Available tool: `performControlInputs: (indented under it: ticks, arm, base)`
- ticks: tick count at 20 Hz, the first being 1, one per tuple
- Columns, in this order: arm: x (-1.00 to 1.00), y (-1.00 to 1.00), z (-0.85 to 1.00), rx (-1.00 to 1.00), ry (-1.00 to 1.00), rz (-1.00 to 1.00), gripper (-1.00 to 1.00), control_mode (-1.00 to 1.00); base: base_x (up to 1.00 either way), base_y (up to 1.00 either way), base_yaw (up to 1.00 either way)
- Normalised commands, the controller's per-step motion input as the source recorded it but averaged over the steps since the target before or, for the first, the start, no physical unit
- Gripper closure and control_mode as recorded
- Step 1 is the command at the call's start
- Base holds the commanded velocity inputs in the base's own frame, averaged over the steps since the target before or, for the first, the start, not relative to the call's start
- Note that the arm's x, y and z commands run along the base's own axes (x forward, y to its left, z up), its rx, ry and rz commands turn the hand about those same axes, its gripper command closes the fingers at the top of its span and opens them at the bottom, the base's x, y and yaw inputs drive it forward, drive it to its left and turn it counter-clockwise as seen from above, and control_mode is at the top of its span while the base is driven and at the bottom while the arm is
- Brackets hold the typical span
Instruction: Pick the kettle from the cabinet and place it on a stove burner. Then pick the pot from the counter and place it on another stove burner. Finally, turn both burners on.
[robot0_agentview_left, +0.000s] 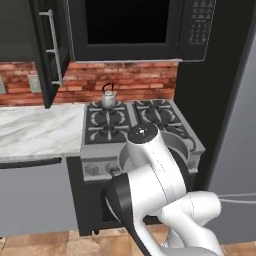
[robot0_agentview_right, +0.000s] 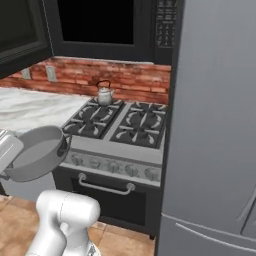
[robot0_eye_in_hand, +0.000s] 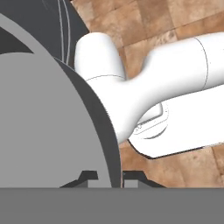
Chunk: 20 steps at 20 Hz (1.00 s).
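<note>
White arm (robot0_agentview_left: 150, 185) bent low, fingers (robot0_eye_in_hand: 109, 177) clamped on pot (robot0_agentview_right: 35, 152) rim

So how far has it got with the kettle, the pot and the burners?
The kettle already stands on the back left burner, so that step looks done. In hand: the pincer is shut on the pot's rim, holding the pot tilted in the air in front of the stove. Left: setting the pot on another burner, then turning two front knobs.
</note>
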Motion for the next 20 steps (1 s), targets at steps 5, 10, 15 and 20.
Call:
performControlInputs:
  ticks: [5, 10, 15, 20]
  arm:
    - [0.0, 0.0, 0.0, 0.0, 0.0, 0.0, 1.0, 1.0]
    - [0.0, 0.0, 0.0, 0.0, 0.0, 0.0, 1.0, 1.0]
    - [0.0, 0.0, 0.0, 0.0, 0.0, 0.0, 1.0, 1.0]
    - [0.0, 0.0, 0.0, 0.0, 0.0, 0.0, 1.0, 1.0]
  base:
    - [0.44, -0.41, 0.22]
    - [0.28, -0.46, 0.12]
    - [0.12, -0.4, 0.07]
    - [0.1, -0.04, 0.02]
